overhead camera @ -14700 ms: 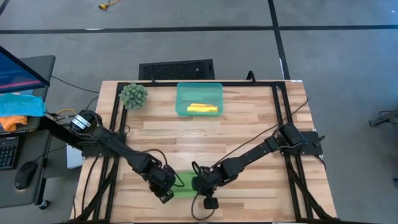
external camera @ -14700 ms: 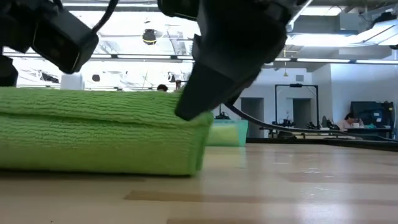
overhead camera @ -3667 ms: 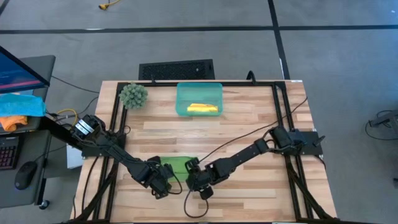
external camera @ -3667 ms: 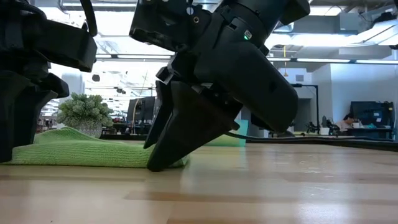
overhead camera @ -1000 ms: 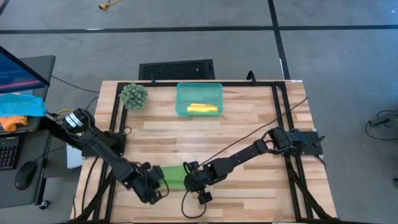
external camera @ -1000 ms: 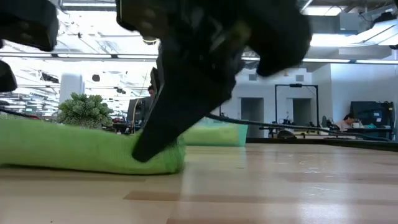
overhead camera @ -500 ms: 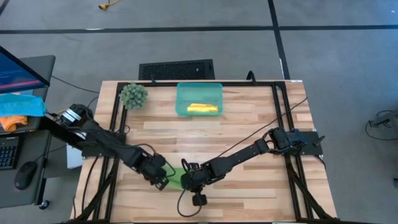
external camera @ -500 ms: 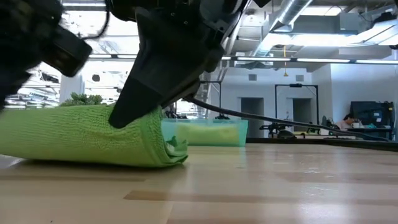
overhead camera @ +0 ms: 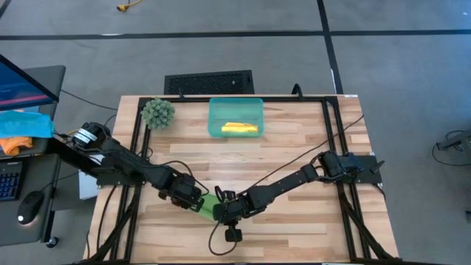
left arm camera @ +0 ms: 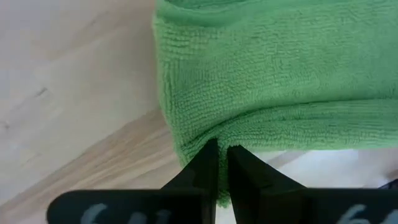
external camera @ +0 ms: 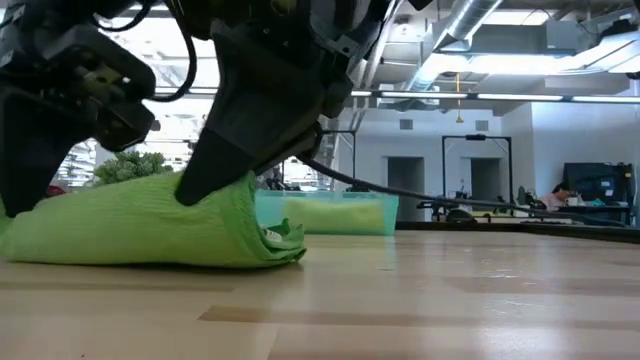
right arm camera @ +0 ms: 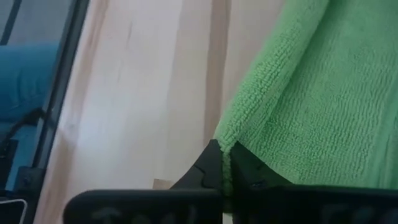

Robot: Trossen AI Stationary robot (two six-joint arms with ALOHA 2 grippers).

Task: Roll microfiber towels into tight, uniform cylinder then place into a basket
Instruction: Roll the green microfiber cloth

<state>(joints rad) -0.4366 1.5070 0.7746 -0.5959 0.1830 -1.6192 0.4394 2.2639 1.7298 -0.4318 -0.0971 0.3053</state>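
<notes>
We are pinching the lime green towel from both ends near the table's front edge; our left gripper is clamping its fingers together on one folded edge of the cloth, and our right gripper is nipping the opposite edge, fingers pressed together on the fabric; in the low view the towel is lying as a loose, flattened roll; the yellow towel is sitting rolled inside the basket at the far side, beside the fuzzy plant.
</notes>
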